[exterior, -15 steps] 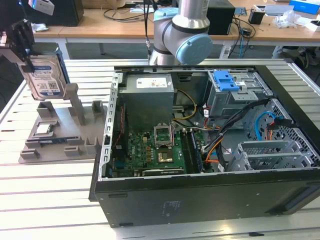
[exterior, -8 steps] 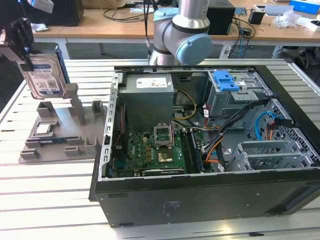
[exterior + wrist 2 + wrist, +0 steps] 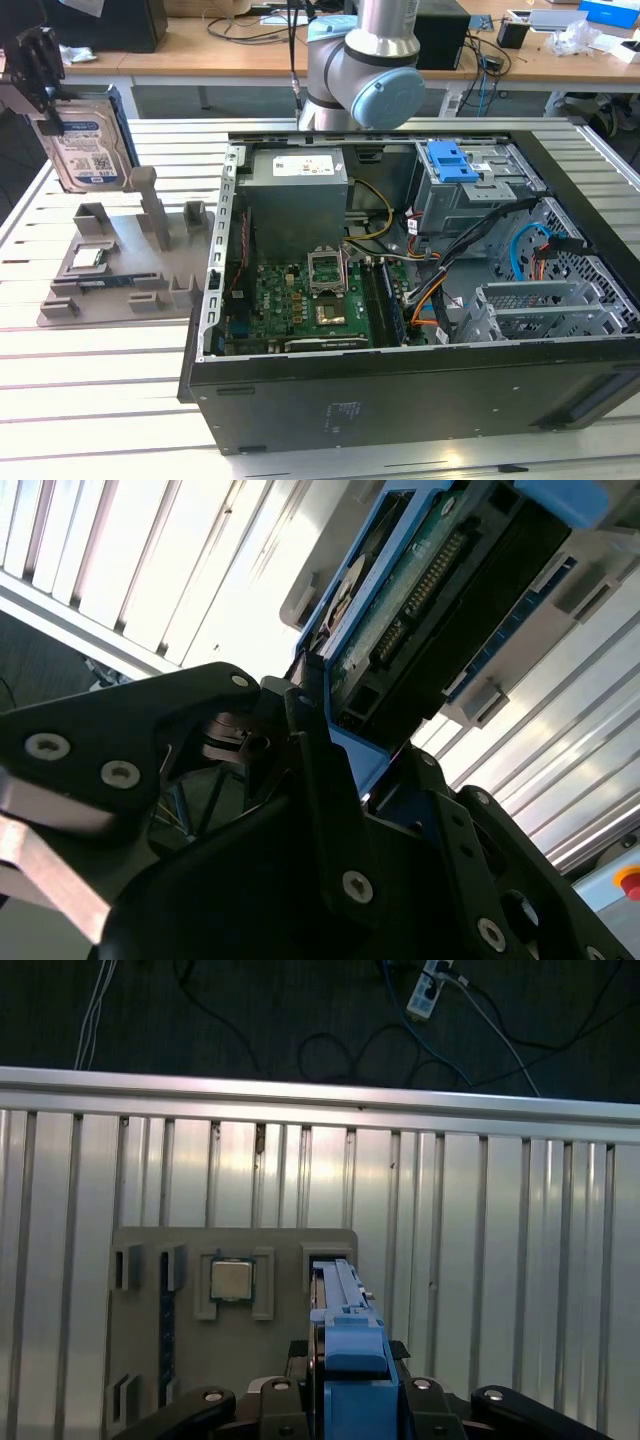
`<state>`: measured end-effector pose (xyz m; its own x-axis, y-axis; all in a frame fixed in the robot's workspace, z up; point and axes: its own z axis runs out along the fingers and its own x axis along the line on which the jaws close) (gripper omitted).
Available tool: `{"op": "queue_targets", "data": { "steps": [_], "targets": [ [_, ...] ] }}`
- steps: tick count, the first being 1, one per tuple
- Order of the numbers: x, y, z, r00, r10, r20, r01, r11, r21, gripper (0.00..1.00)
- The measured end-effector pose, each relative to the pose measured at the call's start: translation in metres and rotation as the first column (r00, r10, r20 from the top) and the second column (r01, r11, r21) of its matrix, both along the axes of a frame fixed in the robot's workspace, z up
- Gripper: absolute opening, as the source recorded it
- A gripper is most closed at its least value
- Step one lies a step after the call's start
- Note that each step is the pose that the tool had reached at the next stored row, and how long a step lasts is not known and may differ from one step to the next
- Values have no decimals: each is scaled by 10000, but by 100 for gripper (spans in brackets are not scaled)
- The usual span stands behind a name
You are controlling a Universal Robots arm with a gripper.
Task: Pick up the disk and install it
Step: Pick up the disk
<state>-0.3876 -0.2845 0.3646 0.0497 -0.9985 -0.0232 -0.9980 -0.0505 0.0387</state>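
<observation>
**Hand [image 3: 345, 742] pinching the disk [image 3: 405, 605].** The black fingers [image 3: 320, 800] press on opposite faces of one narrow end of its blue plastic frame. Gripping the frame and not the bare body probably spares the green circuit board on the underside, seen in the second wrist view.

In the exterior view the disk [image 3: 88, 142] hangs on edge, label side to the camera, at that view's far left. It is over the far end of the grey holder [image 3: 150, 275], upright because the hand keeps it held by its frame. It looks clear of the holder, though its lower edge is hard to judge.

- **Disk:** flat, rectangular, silver metal, with a white-and-blue paper label.
- **Holder:** a matte grey plastic plate with raised blocks and pockets. One square pocket keeps a small metal-capped chip [image 3: 231, 1281].
- **Table [image 3: 90, 400]:** ribbed, shiny aluminium slats, carrying the holder.
- **Computer case [image 3: 400, 400]:** right beside the holder, toward the exterior view's right. It is open and lies on its side so its inside faces up.
- **Cage [image 3: 455, 205]:** grey metal with a blue latch, inside the case, and shaped to take a drive.
</observation>
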Motion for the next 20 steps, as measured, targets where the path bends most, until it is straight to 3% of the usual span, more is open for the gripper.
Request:
{"op": "queue_targets", "data": {
  "steps": [10,20],
  "targets": [
    [0,0,162,10000,0,0,0,10000,0,37],
    [0,0,262,10000,0,0,0,10000,1,37]
  ]
}}
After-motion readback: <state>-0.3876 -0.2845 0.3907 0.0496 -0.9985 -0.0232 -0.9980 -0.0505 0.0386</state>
